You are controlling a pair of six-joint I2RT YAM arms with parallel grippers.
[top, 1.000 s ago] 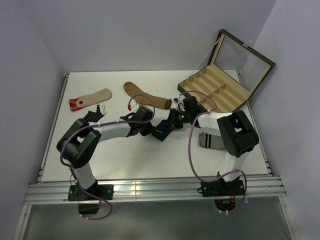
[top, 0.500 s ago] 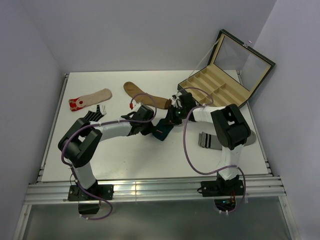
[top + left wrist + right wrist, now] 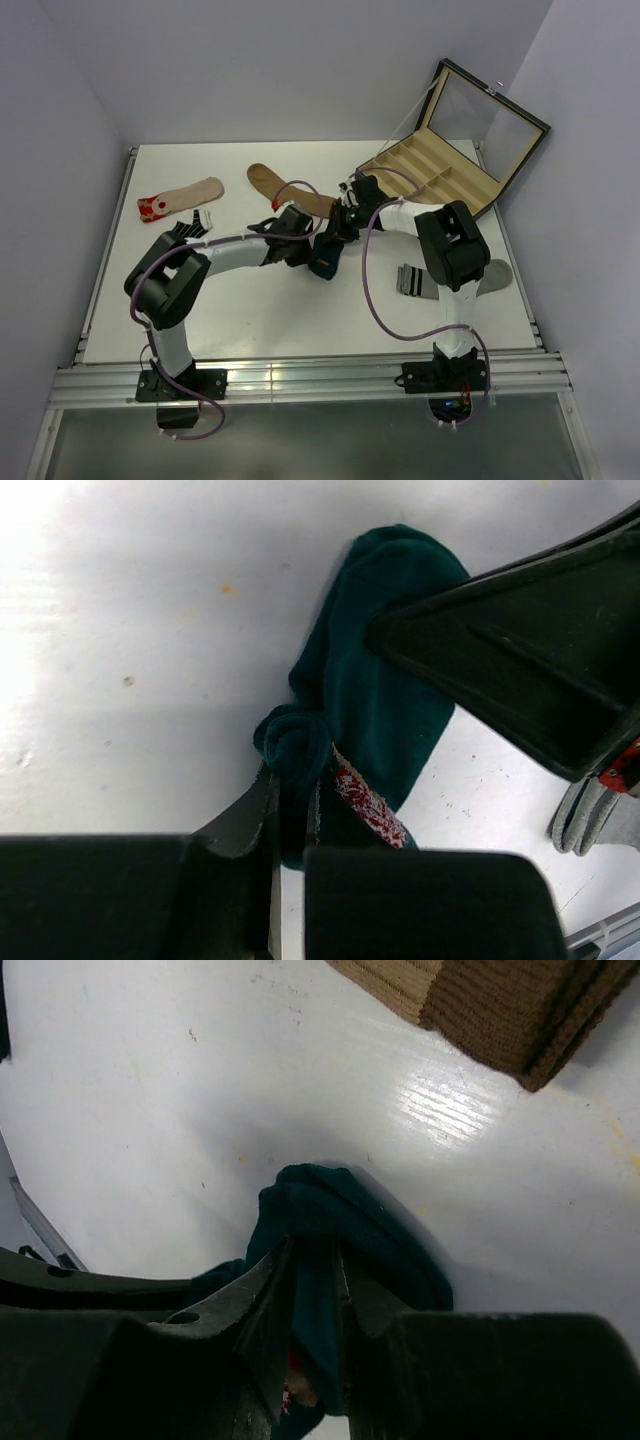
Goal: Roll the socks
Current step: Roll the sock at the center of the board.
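The dark teal sock (image 3: 325, 260) lies bunched at mid-table, held by my left gripper only. My left gripper (image 3: 295, 785) is shut on its rolled end (image 3: 292, 742), beside a red-and-white patch (image 3: 368, 802). From the right, my right gripper (image 3: 315, 1265) is part open around a raised fold of the same sock (image 3: 345, 1215). In the top view the left gripper (image 3: 303, 250) and the right gripper (image 3: 337, 236) nearly touch over the sock. Other socks lie flat: brown (image 3: 288, 191), beige with a red toe (image 3: 182, 197), black with white stripes (image 3: 191, 228), and grey with a striped cuff (image 3: 432, 279).
An open black case with beige compartments (image 3: 445, 178) stands at the back right, its lid raised. The brown sock's cuff (image 3: 500, 1000) lies just beyond the right gripper. The grey sock (image 3: 590, 818) sits to the right of the teal one. Walls close the left and right sides.
The right arm has swung left and away from its base, bringing its gripper further over the teal sock. The left gripper shifted slightly right. Only the left stays shut on the sock.
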